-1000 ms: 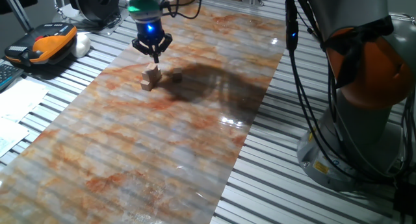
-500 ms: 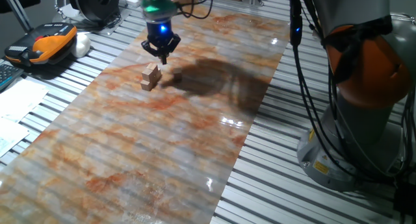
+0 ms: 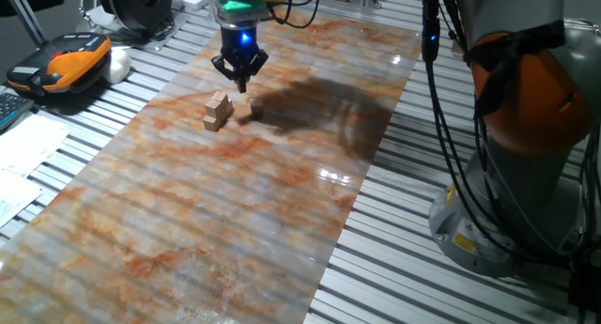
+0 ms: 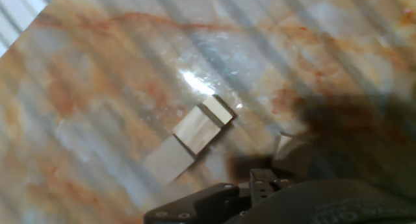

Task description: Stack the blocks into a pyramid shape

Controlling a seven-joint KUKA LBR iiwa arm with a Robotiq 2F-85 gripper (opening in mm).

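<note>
A: We see a marbled orange-and-grey tabletop [image 3: 235, 202] laid over a ribbed metal bench, with the robot's orange-and-grey base [image 3: 516, 146] at the right and an orange-and-black device [image 3: 61, 66] on the far left.

B: And the blocks [image 3: 217, 111]? We make out a small stack of light wooden cubes toward the far end of the tabletop, one resting on top of the lower ones. How many are in it we cannot tell.

A: One more cube [image 3: 255, 108] lies just beside the stack, apart from it, in the arm's shadow.

B: The gripper [image 3: 241, 80] hangs above the gap between stack and single cube, touching neither.

A: Its fingers look drawn together and empty in the fixed view. In the hand view we see the stack [image 4: 195, 130] from above.
</note>
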